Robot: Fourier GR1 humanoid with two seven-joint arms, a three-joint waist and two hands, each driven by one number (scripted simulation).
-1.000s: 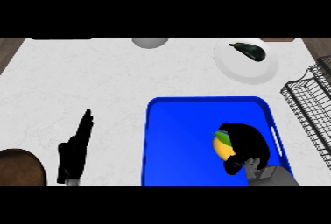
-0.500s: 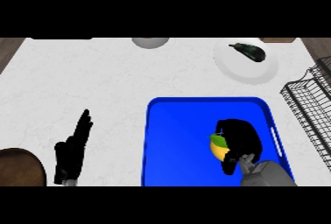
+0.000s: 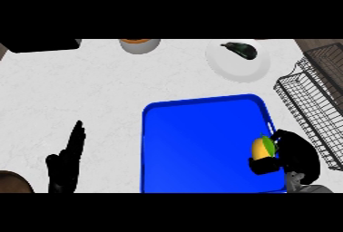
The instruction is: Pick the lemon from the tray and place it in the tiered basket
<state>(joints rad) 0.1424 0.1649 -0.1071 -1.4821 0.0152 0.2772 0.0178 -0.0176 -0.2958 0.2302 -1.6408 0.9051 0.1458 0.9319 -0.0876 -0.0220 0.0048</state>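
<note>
Lemon [image 3: 262,147], long axis upright, clasped in right hand's [image 3: 295,156] curled fingers over tray [image 3: 194,149]

The small oval yellow lemon with a green patch on its upper side [image 3: 262,147] sits at the right edge of the glossy blue rectangular tray with a raised rim [image 3: 194,149], over the tray's lower right part. My black right hand [image 3: 292,154] is curled round it from the right, hiding its far side, so I cannot tell whether it touches the tray floor. The tray lies flat on the white counter, near my lower edge of view. The dark wire tiered basket [image 3: 315,104] stands just beside the tray's right rim, running up toward the top right corner.
</note>
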